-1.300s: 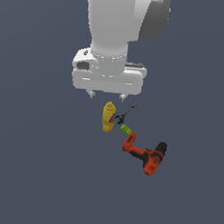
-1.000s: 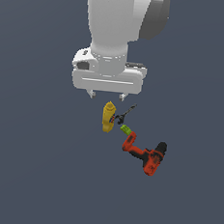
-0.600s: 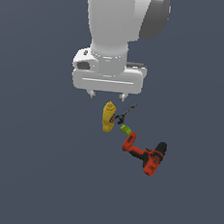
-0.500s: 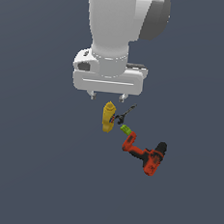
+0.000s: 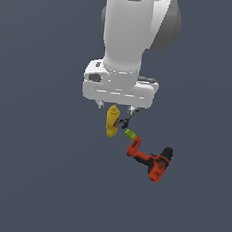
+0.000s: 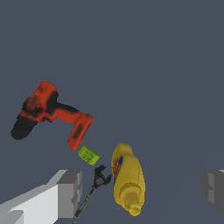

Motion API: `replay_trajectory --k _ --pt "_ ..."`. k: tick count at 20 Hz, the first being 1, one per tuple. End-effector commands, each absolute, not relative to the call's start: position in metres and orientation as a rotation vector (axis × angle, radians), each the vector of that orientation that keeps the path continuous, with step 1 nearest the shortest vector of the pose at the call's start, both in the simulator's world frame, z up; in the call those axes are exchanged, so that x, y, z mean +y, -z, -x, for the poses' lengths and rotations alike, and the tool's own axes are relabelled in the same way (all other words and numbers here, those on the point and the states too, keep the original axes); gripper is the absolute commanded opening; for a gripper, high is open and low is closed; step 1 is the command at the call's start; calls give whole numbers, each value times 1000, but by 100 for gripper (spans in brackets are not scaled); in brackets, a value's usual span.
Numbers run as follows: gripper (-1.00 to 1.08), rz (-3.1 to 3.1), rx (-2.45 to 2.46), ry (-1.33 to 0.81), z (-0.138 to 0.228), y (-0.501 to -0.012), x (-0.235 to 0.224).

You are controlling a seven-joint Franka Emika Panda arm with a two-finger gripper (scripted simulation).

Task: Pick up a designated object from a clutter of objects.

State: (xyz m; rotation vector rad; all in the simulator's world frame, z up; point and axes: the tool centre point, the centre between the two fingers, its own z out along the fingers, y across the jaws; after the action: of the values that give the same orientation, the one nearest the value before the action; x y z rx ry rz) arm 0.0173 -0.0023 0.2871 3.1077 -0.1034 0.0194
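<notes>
Grey finger pads (image 6: pixel 70 192) stand spread wide, 1 at the lower left and 1 at the lower right of the wrist frame, nothing between them but the clutter below. Your gripper (image 5: pixel 117 108) hangs above the yellow bottle (image 5: pixel 112 120), centre of the exterior frame, holding nothing.

Outward from the claw:
- yellow bottle, lying flat, directly under the open span
- thin black tool (image 6: pixel 91 194), just beside the bottle, by the left-hand pad in the wrist frame
- tiny green piece (image 6: pixel 89 155), between the tool and the drill, close to the drill's base
- red-orange drill (image 5: pixel 149 160), your target, lower right of centre in the exterior frame, well off the gripper's axis; in the wrist frame it sits at the middle left (image 6: pixel 48 113), black chuck toward the left edge

Risks, as judged from this layout:
1. Descend straight from here and you close on the bottle, not the drill. Cause: the claw is centred over the wrong object.
2. Shift toward the drill too low and a finger may sweep the black tool or green piece into it, turning the drill.
3. The drill is L-shaped and bulky; grab near the chuck or base end and it will likely swing or slip. Aim across the handle or body, jaws square to it.
</notes>
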Motion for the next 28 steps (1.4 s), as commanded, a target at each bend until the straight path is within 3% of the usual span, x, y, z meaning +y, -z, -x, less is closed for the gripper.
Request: replay_trajectory --k 1,28 --pt "108 -3095 -141 -26 -22 -280 5" --pt "108 -2937 -592 -200 -69 -168 126"
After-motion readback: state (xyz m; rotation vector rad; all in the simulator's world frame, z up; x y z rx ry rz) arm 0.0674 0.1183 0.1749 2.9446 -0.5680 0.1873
